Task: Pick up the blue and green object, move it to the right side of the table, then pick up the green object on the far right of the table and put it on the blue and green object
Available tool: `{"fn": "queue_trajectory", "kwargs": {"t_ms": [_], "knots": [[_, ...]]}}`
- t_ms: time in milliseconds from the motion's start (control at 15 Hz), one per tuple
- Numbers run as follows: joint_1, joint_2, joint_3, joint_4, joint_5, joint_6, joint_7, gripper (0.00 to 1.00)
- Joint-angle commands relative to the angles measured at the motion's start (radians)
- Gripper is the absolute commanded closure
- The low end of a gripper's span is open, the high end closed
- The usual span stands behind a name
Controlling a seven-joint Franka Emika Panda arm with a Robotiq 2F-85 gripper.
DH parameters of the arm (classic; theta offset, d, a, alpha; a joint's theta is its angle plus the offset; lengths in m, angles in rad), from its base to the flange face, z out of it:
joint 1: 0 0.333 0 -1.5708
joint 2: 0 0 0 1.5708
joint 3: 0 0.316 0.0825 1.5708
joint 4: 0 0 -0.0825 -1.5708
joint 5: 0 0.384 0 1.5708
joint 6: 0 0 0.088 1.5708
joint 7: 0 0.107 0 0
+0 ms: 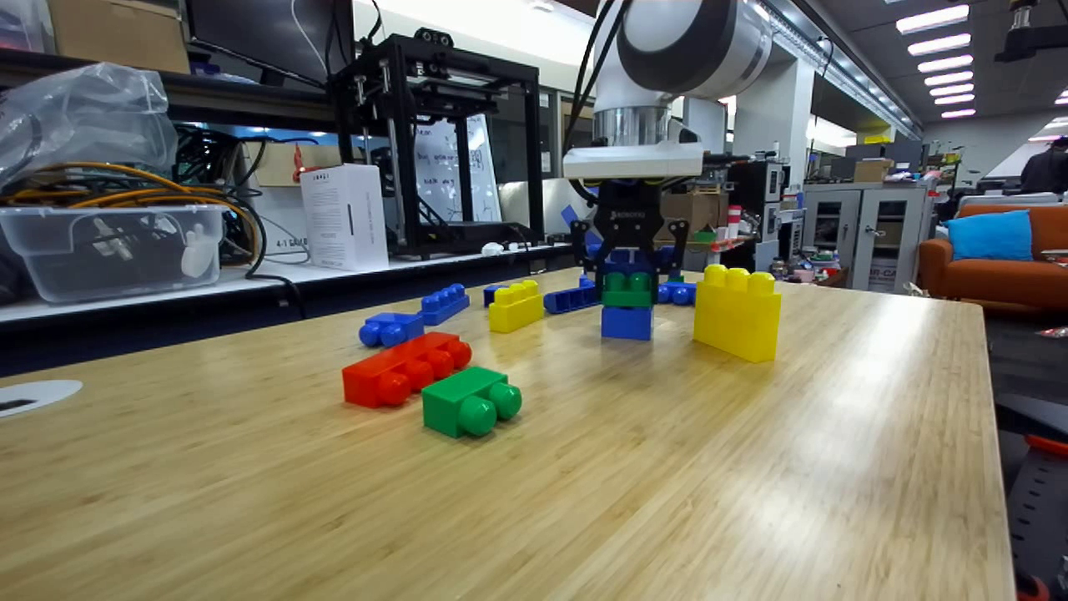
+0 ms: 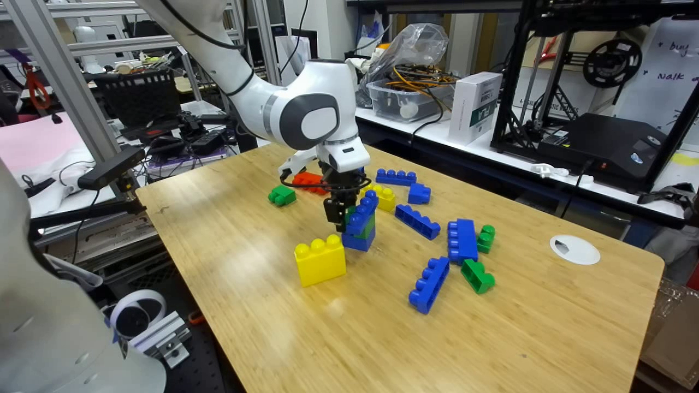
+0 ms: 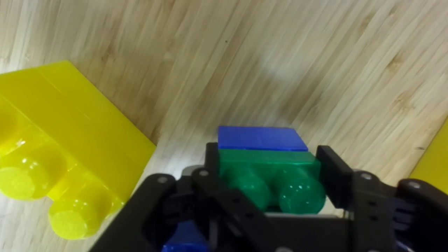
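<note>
Gripper (image 3: 268,157): clamped on the tower (image 2: 359,226), its gap just filled by a green brick (image 3: 271,171).
Fingers (image 3: 332,171): dark, one against each side of that brick in the wrist view, both seeming to touch it.
Behind the gripper: in an exterior view it stands before the tower's upper part, while the blue base (image 1: 627,324) shows plainly below.
Arm (image 2: 306,117): runs out at the top of both exterior views.
Yellow piece (image 3: 80,140): cropped by the left edge of the wrist view; a yellow sliver (image 3: 434,164) is cropped by the right.
Blue scrap (image 3: 185,241): low in the wrist view, between gripper parts; I cannot tell which brick it belongs to.
Tower look: upright, glossy; a wide blue brick (image 2: 365,213) on top with a row of studs, green below it, blue lowest; two green studs show between the fingers.
Tower place: well in from the edges of the table (image 2: 519,338), just beside the large yellow brick (image 2: 321,265) with a gap between; resting or barely lifted, I cannot tell.
</note>
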Motion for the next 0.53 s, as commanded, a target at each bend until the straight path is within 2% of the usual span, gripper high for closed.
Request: {"fn": "queue_trajectory", "kwargs": {"t_ms": [0, 67, 267, 467], "knots": [[0.004, 0.011, -0.006, -0.006, 0.01, 0.031, -0.011, 0.56], [0.004, 0.012, -0.005, -0.003, 0.011, 0.023, -0.016, 0.08], [0.006, 0.011, -0.007, -0.002, 0.002, 0.02, -0.01, 0.0], [0.01, 0.002, -0.009, -0.001, -0.011, 0.013, -0.003, 0.0]]}}
